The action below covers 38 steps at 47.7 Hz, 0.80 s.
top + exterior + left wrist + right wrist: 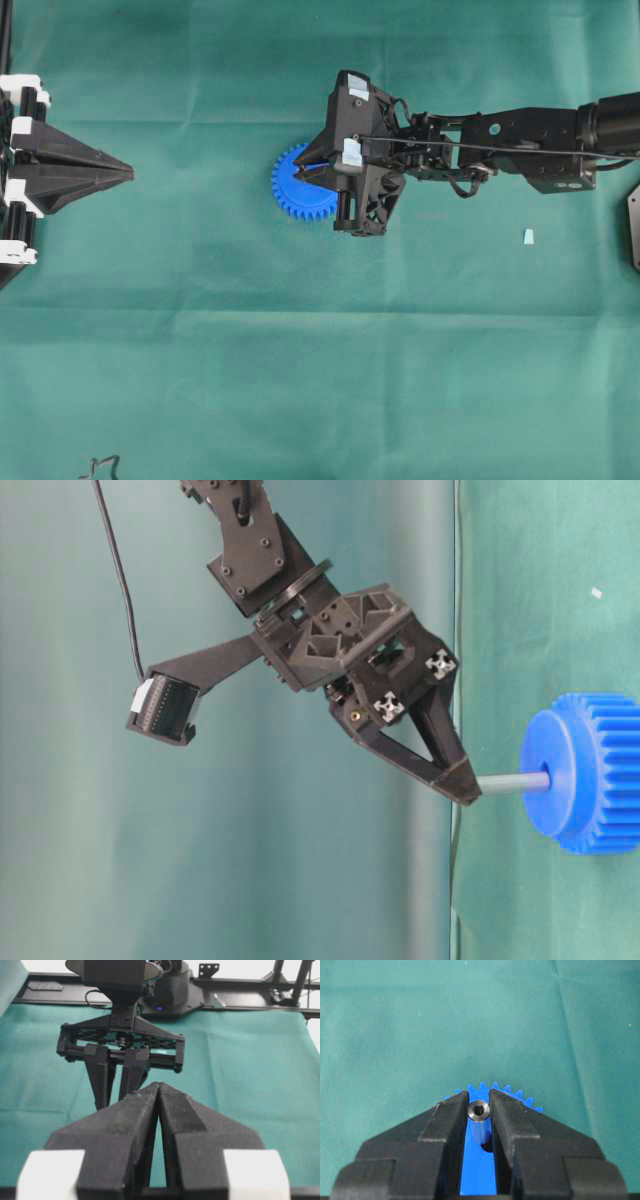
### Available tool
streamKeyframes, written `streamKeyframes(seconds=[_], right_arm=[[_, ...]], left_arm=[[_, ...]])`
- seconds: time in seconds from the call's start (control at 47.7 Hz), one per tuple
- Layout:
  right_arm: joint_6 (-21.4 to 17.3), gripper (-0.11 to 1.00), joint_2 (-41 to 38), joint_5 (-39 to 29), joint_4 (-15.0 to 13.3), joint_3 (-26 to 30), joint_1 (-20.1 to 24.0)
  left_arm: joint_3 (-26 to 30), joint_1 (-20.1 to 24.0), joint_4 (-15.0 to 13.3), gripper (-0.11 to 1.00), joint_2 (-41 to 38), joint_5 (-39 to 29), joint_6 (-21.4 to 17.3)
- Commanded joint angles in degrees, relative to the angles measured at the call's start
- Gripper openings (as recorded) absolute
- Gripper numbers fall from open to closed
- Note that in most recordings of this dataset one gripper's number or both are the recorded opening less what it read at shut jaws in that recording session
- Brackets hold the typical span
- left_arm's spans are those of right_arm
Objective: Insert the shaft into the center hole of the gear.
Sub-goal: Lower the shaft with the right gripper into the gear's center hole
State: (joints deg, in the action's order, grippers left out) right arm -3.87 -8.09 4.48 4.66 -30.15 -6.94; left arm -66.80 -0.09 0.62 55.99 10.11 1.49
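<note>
The shaft (512,783) is standing in the middle of the gear (590,772), its far end meeting the raised hub right at the center hole (545,779); how deep it is sitting inside cannot be told, since most of its length is showing outside the hub. In the right wrist view the shaft (479,1122) is being pinched near its top end between the two fingers, with the blue gear (479,1167) lying directly beneath on the green cloth (300,380).

The right gripper (462,780) is clenching the shaft at its fingertips, jaws narrow around it. The left gripper (158,1091) is sitting closed and empty, its fingers pressed together, well apart from the gear at the left edge of the overhead view.

As a judgement, the task is looking well advanced: the shaft is lined up with the hole and appears to be entering it. What seems to be remaining is pressing it fully home, if it is not seated yet, and then letting go and backing away without tipping it.

A small pale wedge (528,236) is lying on the cloth, well off to the right of the gear. No brand, label or readable writing is showing in any view.
</note>
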Motion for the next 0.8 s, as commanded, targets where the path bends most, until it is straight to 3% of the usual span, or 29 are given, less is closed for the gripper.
streamKeyframes(seconds=[0.0, 0.776], right_arm=[[-0.1, 0.16, 0.8, 0.8, 0.2, 0.5, 0.0], [-0.1, 0.16, 3.1, 4.6, -0.1, -1.8, -1.1]], left_arm=[[1.8, -0.2, 0.2, 0.00, -0.2, 0.4, 0.0], [1.8, -0.2, 0.2, 0.00, -0.2, 0.3, 0.0]])
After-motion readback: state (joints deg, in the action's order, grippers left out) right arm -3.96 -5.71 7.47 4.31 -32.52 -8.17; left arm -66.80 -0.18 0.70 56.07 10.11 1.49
